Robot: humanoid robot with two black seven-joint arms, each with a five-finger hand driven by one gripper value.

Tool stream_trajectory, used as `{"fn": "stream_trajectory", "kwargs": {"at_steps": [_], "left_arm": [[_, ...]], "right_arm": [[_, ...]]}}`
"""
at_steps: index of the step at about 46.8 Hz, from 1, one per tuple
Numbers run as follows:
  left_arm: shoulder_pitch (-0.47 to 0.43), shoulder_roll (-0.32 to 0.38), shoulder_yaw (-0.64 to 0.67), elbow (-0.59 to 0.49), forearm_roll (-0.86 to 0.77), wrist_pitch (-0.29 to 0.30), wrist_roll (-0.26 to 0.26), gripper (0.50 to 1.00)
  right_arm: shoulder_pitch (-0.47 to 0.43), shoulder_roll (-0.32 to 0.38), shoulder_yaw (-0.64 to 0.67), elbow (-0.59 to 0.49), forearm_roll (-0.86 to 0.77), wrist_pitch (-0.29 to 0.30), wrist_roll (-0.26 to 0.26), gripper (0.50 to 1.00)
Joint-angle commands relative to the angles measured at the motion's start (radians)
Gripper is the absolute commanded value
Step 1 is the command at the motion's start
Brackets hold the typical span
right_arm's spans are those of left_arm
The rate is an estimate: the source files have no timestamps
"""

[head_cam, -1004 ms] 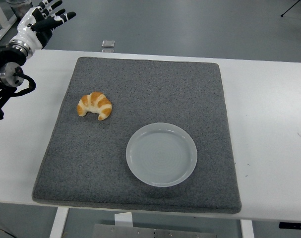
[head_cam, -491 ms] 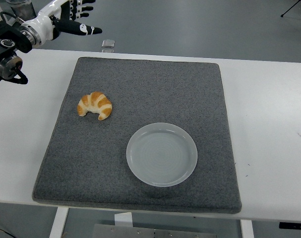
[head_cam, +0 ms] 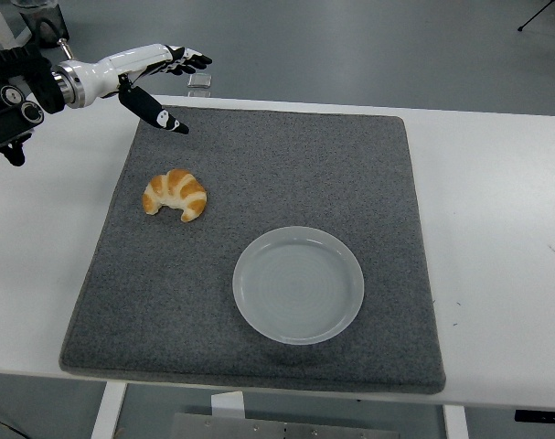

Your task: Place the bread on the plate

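Observation:
A golden croissant [head_cam: 176,194] lies on the left part of the grey mat [head_cam: 286,165]. An empty translucent white plate [head_cam: 298,284] sits on the mat to its lower right. My left hand [head_cam: 167,82] is open, fingers spread, hovering above the mat's far left corner, above and behind the croissant and apart from it. The thumb points down toward the mat. The right arm is out of view.
The mat lies on a white table [head_cam: 496,229]. A small clear object [head_cam: 200,82] sits at the table's far edge, just behind the left hand's fingertips. Grey floor lies beyond the table.
My left arm has swung in from the far left corner to the right and down, turning the hand flat over the mat's far left corner. The croissant and plate have not moved.

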Motion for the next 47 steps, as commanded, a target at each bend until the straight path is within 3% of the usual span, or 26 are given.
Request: {"fn": "stream_trajectory", "kwargs": {"at_steps": [1,6,15,20,34,42,47], "left_arm": [[-0.003,0.040,0.010,-0.059,0.002,-0.030,0.000,0.992],[-0.015,0.074,0.051,-0.116,0.002,-0.075,0.002,0.994],[-0.057,0.109,0.123,-0.116,0.024,-0.164,-0.001,0.994],[-0.062,0.114,0.127,-0.114,0.109,-0.173,-0.014,0.994],[-0.051,0.125,0.171,-0.113,0.225,-0.158,-0.027,0.981],[-0.025,0.119,0.180,-0.113,0.278,-0.073,-0.026,0.979],[-0.022,0.116,0.180,-0.113,0.277,-0.060,-0.024,0.979]], "right_arm": [[0.000,0.000,0.002,0.001,0.000,0.000,0.000,0.952],[0.000,0.000,0.000,0.000,0.000,0.000,0.000,0.952],[0.000,0.000,0.000,0.000,0.000,0.000,0.000,0.952],[0.000,0.000,0.000,0.000,0.000,0.000,0.000,0.952],[0.000,0.000,0.000,0.000,0.000,0.000,0.000,0.952],[0.000,0.000,0.000,0.000,0.000,0.000,0.000,0.954],[0.000,0.000,0.002,0.000,0.000,0.000,0.000,0.952]]}}
